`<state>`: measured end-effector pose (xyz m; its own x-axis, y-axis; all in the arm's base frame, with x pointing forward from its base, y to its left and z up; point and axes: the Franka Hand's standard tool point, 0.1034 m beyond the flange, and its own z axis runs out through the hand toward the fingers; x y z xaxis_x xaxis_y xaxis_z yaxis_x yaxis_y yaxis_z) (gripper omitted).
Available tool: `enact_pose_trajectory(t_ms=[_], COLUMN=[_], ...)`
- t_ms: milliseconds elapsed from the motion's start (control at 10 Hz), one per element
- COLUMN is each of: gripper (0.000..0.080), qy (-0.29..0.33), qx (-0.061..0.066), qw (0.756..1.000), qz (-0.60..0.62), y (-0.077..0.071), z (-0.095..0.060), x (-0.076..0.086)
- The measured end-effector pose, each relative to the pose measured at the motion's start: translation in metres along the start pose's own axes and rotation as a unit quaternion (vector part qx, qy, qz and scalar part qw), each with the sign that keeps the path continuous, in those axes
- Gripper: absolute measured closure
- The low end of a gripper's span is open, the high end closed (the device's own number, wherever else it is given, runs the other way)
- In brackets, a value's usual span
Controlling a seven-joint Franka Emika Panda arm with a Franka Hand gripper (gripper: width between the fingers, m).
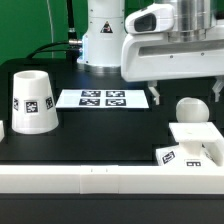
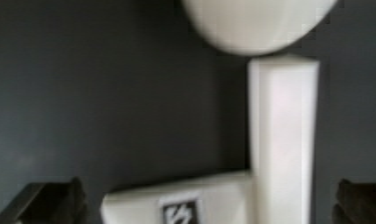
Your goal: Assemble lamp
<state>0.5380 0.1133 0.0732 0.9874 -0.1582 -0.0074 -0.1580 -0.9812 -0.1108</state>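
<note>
The white tapered shade (image 1: 33, 100) stands on the black table at the exterior view's left, a tag on its side. The rounded bulb (image 1: 191, 109) sits at the right and also shows in the wrist view (image 2: 256, 25). The tagged base (image 1: 183, 152) lies in front of the bulb at the front right, and its tagged edge shows in the wrist view (image 2: 176, 205). My gripper (image 1: 186, 92) hangs above the bulb and base with its jaws wide apart and nothing between them. In the wrist view the gripper (image 2: 203, 205) shows dark fingertips (image 2: 43, 200) at either side.
The marker board (image 1: 103, 98) lies flat at mid table in front of the white robot pedestal (image 1: 105, 40). A white rail (image 1: 90, 180) runs along the front edge. A white bar (image 2: 283, 120) lies between bulb and base in the wrist view.
</note>
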Motion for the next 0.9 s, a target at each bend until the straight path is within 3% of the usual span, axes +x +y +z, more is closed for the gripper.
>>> enact_pose_trajectory(t_ms=[200,500,700,900], gripper=[0.0101,0.0101,0.0101,0.0101], qy=[-0.002,-0.022,-0.105,-0.161], qx=[0.004,0.001,-0.005,-0.002], qw=[1.0,1.0,0.994,0.987], qz=[0.003,0.001,-0.002,0.007], y=[-0.008,-0.006,0.017,0.038], z=[0.008,0.008,0.011,0.011], x=[-0.014,-0.015,-0.025,-0.028])
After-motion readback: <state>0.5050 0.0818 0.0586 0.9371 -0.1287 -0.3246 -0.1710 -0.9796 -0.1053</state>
